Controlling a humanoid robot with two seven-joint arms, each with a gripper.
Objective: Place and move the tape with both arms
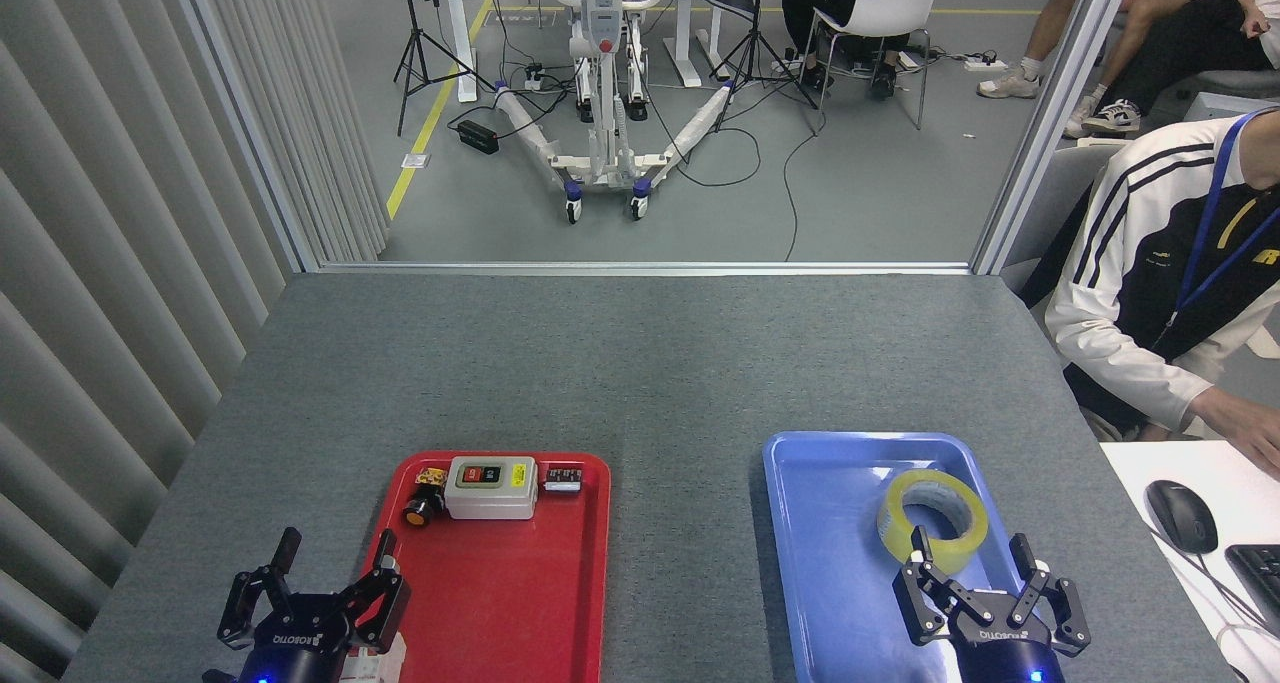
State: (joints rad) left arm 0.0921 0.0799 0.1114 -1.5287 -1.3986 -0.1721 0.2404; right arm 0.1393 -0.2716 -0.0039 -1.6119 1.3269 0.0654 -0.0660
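Note:
The tape, a translucent yellow roll with a white core, lies flat in the blue tray on the right. Just in front of it my right gripper stands open; its left fingertip overlaps the roll's near rim and nothing is held. At the lower left my left gripper is open too, with empty fingers, over the near left corner of the red tray.
The red tray holds a white switch box with red and yellow labels, a small black knob and a small dark part. A seated person and a side desk with a mouse are at the right. Grey table beyond the trays.

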